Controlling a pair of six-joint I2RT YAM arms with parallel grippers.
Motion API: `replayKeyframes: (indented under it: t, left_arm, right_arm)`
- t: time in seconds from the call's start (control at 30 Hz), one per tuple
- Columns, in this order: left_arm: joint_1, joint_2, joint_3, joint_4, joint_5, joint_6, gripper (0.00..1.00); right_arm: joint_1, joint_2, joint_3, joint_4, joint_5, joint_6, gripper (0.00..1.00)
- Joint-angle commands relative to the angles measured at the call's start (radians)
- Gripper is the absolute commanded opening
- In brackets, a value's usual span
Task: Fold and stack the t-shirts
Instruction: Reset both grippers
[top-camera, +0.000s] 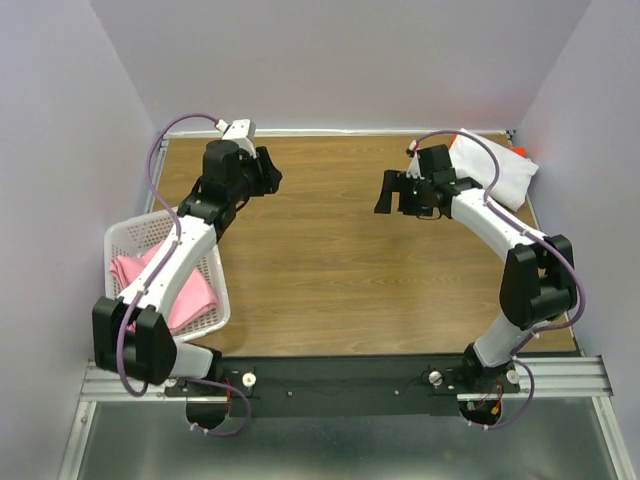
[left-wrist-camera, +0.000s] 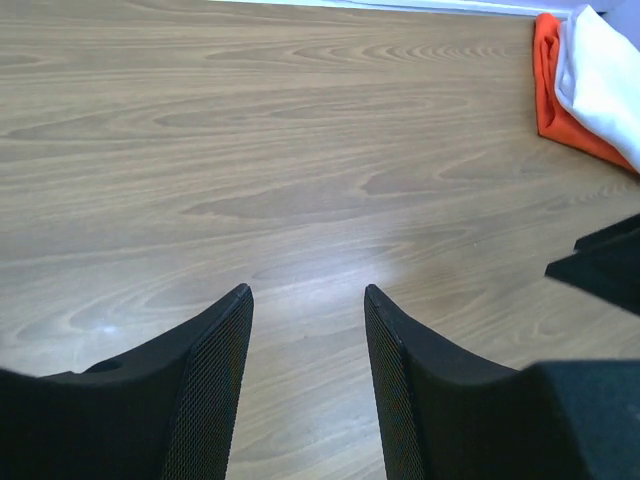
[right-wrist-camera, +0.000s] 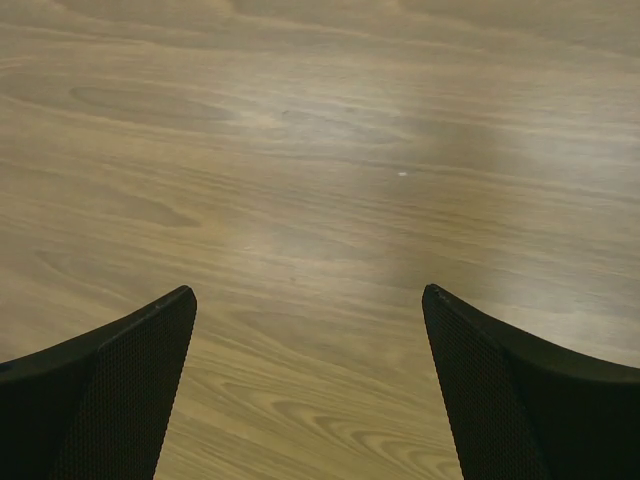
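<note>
Left end effector (left-wrist-camera: 308, 295): half open, empty. Right end effector (right-wrist-camera: 308, 295): wide open, empty. Pink shirt (top-camera: 195, 297): in basket (top-camera: 128, 235), back toward left arm's base; left arm nearer.

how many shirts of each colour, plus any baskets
white t-shirt: 1
orange-red t-shirt: 1
pink t-shirt: 1
white basket: 1
total: 4
</note>
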Motion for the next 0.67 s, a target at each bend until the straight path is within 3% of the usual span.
replayKeyframes:
  t: [0.0, 0.23, 0.63]
  left_arm:
    - [-0.054, -0.159, -0.090, 0.081, -0.254, -0.011, 0.57]
    - [-0.084, -0.369, -0.214, 0.107, -0.437, -0.050, 0.57]
    - [-0.085, -0.449, -0.257, 0.031, -0.492, -0.094, 0.59]
  right_arm:
    - [0.027, -0.067, -0.093, 0.095, -0.078, 0.098, 0.99]
    - [0.044, -0.143, -0.183, 0.123, -0.048, 0.119, 0.99]
    - [0.046, -0.211, -0.245, 0.126, -0.012, 0.119, 0.99]
